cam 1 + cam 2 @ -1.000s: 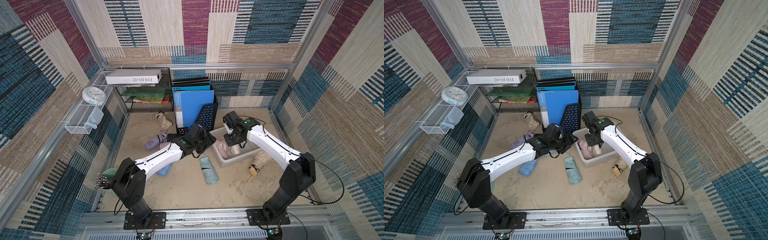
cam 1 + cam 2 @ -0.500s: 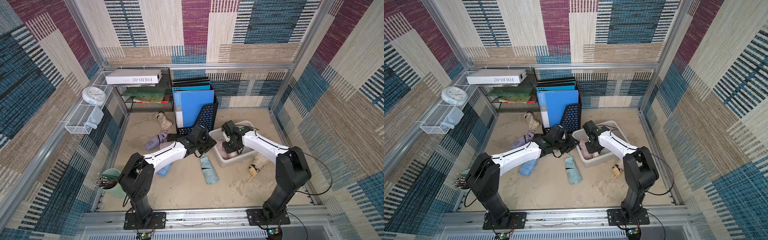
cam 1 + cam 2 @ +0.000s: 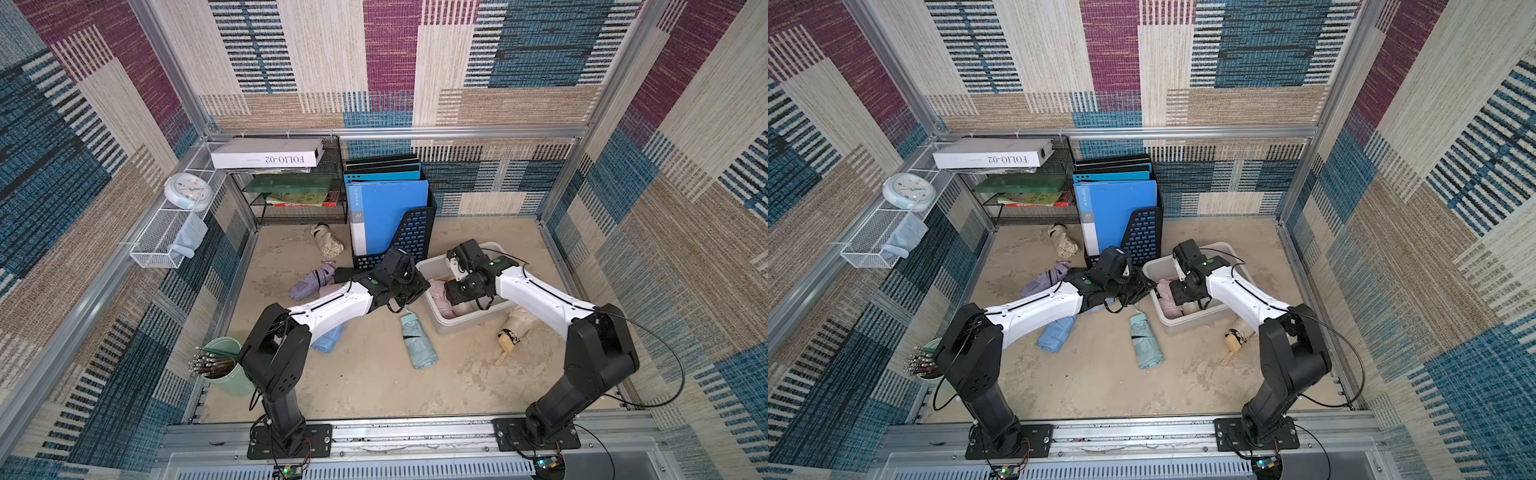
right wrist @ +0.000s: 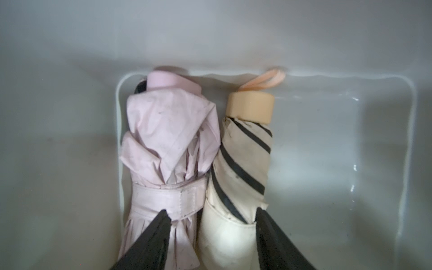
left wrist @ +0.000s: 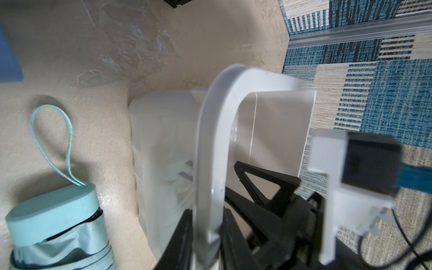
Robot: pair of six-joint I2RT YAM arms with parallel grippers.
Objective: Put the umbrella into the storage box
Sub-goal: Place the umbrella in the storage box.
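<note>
A mint folded umbrella (image 3: 417, 340) lies on the counter (image 3: 374, 386) just beside the storage box (image 3: 467, 323). The left end effector (image 3: 417, 289) is clenched on the box's rim at a corner. Inside, a pink umbrella (image 4: 168, 140) and a cream black-striped umbrella (image 4: 243, 159) lie touching along one wall. The right end effector (image 4: 211, 216) hangs released over them, fingers spread.

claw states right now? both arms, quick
Left claw: closed on the storage box rim.
Right claw: open, holding nothing; its jaws straddle the striped umbrella lying in the box.
</note>
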